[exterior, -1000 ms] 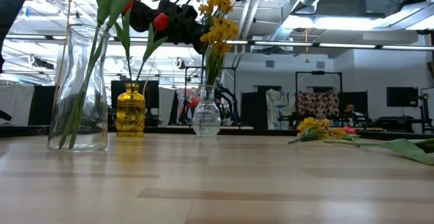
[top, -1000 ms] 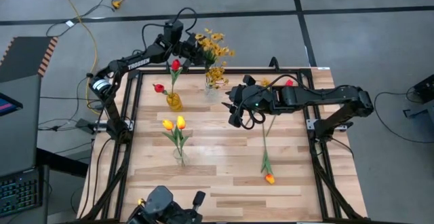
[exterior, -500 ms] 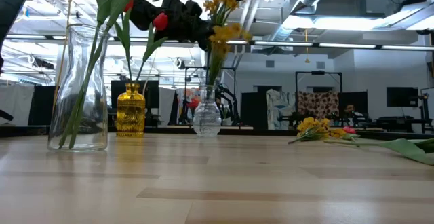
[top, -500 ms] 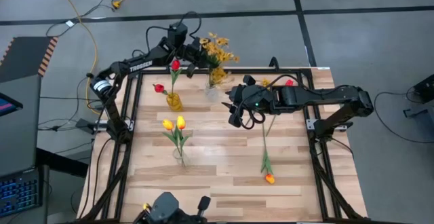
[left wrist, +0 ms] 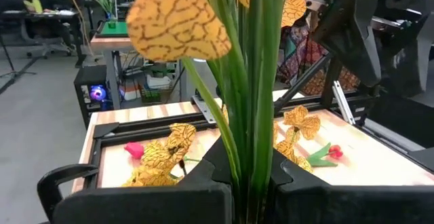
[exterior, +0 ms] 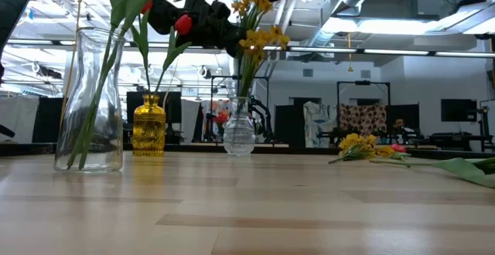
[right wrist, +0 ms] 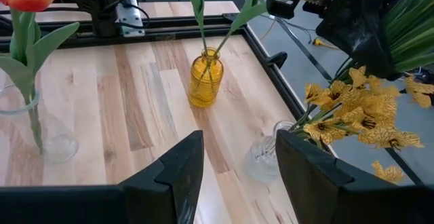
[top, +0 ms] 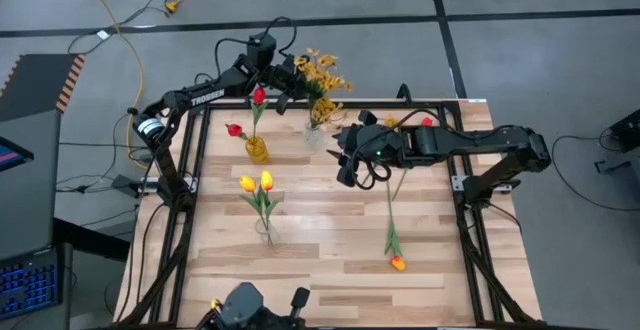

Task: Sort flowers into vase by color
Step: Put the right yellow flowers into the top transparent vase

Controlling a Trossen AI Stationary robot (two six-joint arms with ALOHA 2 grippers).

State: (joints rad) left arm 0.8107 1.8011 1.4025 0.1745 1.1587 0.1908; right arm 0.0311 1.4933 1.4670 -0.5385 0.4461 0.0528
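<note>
My left gripper (top: 291,78) hovers over the table's far edge, shut on a spray of mustard-yellow blossoms (top: 322,68). Below it stands a clear round vase (exterior: 238,137) with yellow blossoms (right wrist: 352,115) leaning out of its neck. An amber vase (top: 257,150) holds red tulips (top: 259,96). A tall clear vase (top: 265,230) holds yellow tulips (top: 256,182). A yellow-orange tulip (top: 397,262) lies flat on the table. My right gripper (top: 348,162) is open, right of the round vase and above the table. My left gripper pinches the spray's bundle of green stems (left wrist: 252,157) between its two fingers, which lie across the stems. The spray stands roughly upright, with blossoms (left wrist: 180,22) above the fingers. In the low view the stems (exterior: 244,73) run down toward the round vase's neck; their lower ends are hidden.
Another yellow spray (top: 390,122) and a red flower (top: 427,122) lie near the far right corner, beside my right arm. The black frame rail (top: 196,160) runs around the table. Bare wood (top: 330,270) lies between the tall vase and the lying tulip.
My left gripper has moved a little toward the table's right with the spray. The blossoms over the round vase have leaned over to the right, and the round vase has slid slightly the same way.
</note>
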